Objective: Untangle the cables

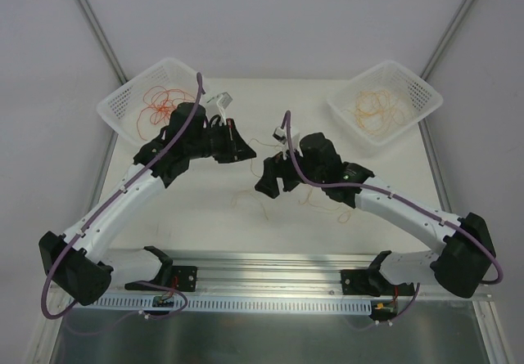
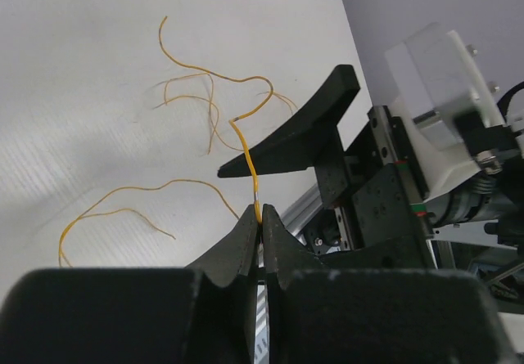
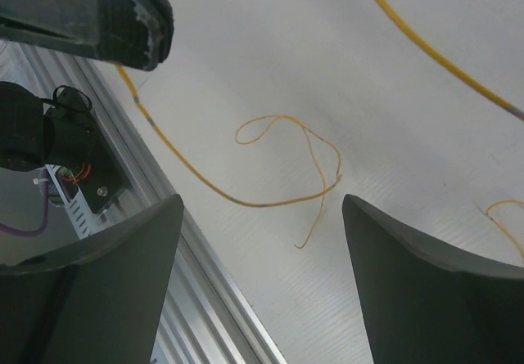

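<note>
At the worktop's (image 1: 205, 217) far left corner a white basket (image 1: 123, 101) is sitting, and the red cables (image 1: 164, 106) are lying coiled inside it; just to its right the left gripper (image 1: 236, 141) is hovering over the worktop, clenched, and in its wrist view we are seeing its fingertips (image 2: 242, 231) pressing together on a yellow cable (image 2: 246, 143) (the strand is running out from the pinch, bending, and trailing off across the white surface); around the middle of the worktop the loose yellow cables (image 1: 319, 207) are lying in thin curls, and one looped cable (image 3: 278, 192) is showing below the right gripper (image 1: 278, 190); that gripper is standing released, its jaws spread wide with nothing gripped between them, and we are finding it near the left one; at the far right corner a second white basket (image 1: 419, 92) is resting, and the orange-yellow cables (image 1: 378, 109) are lying bunched inside it.
</note>
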{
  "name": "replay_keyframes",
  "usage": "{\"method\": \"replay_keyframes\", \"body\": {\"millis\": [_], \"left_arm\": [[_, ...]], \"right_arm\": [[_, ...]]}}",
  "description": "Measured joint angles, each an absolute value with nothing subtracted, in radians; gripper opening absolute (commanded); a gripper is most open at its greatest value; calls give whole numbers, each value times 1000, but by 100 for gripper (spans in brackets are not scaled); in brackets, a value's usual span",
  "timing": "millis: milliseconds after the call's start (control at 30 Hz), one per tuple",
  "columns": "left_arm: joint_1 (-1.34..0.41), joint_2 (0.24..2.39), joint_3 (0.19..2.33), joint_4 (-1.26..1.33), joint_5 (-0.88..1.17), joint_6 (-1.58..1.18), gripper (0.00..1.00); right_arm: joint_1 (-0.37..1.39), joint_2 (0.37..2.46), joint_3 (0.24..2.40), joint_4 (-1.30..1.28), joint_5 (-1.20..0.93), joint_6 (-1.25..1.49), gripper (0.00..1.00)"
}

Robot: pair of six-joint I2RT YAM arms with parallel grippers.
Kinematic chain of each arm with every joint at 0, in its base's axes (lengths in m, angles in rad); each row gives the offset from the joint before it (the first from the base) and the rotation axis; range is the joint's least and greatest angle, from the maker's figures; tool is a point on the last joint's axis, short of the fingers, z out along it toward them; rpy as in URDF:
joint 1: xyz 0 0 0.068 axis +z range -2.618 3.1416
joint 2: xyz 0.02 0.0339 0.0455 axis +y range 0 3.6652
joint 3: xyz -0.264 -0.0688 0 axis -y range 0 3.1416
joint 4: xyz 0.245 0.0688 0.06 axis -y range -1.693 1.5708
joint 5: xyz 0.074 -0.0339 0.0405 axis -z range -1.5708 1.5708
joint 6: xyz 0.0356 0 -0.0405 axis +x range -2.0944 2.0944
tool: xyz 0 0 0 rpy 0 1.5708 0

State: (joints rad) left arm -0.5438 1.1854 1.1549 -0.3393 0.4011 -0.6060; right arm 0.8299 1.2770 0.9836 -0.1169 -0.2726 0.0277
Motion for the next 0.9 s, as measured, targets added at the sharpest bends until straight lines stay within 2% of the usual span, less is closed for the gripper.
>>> {"method": "replay_keyframes", "body": {"millis": [200, 267, 367, 400, 467, 500, 600, 633, 667, 767, 800, 867, 900], "left_arm": [[-565, 1191, 1177, -333, 418, -644, 0], [-570, 1191, 1178, -333, 421, -648, 0], [-571, 1191, 1179, -334, 422, -655, 0], [-571, 1192, 1180, -334, 421, -656, 0], [-570, 1192, 1184, -333, 416, -657, 0], [-571, 1192, 1185, -334, 411, -656, 0], [-570, 1192, 1185, -334, 380, -649, 0], [-570, 1192, 1185, -334, 366, -646, 3], [-568, 1192, 1185, -334, 356, -644, 5], [-561, 1192, 1185, -334, 329, -633, 28], [-561, 1192, 1185, -334, 322, -627, 41], [-554, 1190, 1185, -334, 306, -611, 53], [-554, 1188, 1185, -334, 300, -603, 65]], "right_arm": [[853, 1311, 984, -101, -243, -17, 82], [859, 1322, 989, -99, -243, -28, 78], [866, 1335, 996, -88, -250, -44, 60], [867, 1338, 998, -85, -254, -46, 49], [868, 1341, 999, -84, -269, -55, 38], [869, 1341, 999, -84, -274, -58, 23], [870, 1334, 998, -93, -276, -70, 1], [870, 1326, 998, -103, -274, -72, 1], [870, 1312, 998, -118, -271, -74, 1], [869, 1253, 999, -169, -255, -94, 1], [869, 1231, 1001, -194, -248, -101, 1], [865, 1203, 1018, -249, -238, -118, 1], [860, 1191, 1032, -279, -230, -125, 1]]}}
